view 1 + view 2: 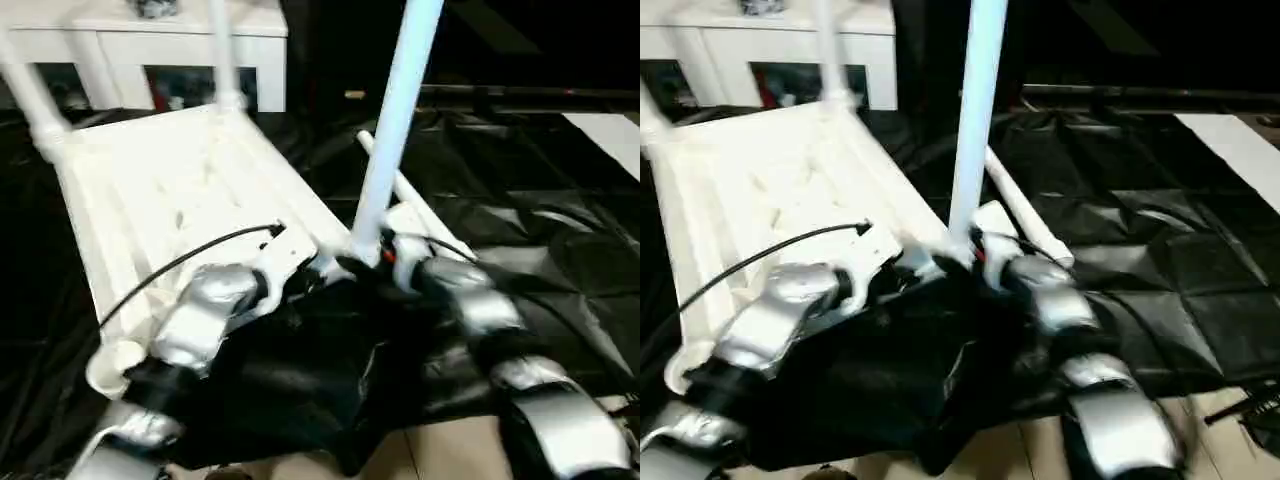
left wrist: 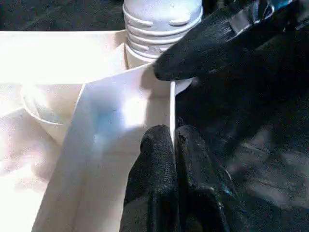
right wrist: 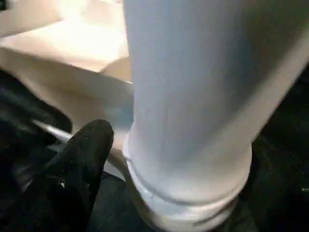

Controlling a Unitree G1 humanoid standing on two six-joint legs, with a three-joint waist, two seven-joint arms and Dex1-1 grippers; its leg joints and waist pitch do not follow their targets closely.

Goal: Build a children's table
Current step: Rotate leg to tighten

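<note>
White plastic children's table top (image 1: 170, 190), large, rectangular, ribbed underside up: lying inverted and tilted on black crinkled plastic sheeting (image 1: 560, 240) spread over the floor. Two white tapered tubular legs (image 1: 225, 50) already standing in the far corner sockets. One further white leg (image 1: 430, 225) lying loose on the sheeting just beside the near right corner.

Third white tubular leg (image 1: 395, 120): upright, slightly leaning, its ribbed collar end (image 2: 161, 21) sitting at the mouth of the near right corner socket, apparently not fully seated.

Left pincer (image 2: 174, 140): clenched on the thin edge of the top's side wall, steadying the corner. Right pincer (image 1: 375, 255): low on the third leg near its collar; one black finger (image 3: 79, 159) visible against the leg, pincer open, not gripping.

White cabinet with glass doors (image 1: 170, 50): behind, not part of the work.

Handling notes, as judgement: step in hand is seating the third leg. Best kept in line with the socket axis before pressing; lean to be corrected first. Firm counter-hold on the side wall advisable, since the tilted top may slide on the slick sheeting. Push or twist near the collar, not high up the leg.
</note>
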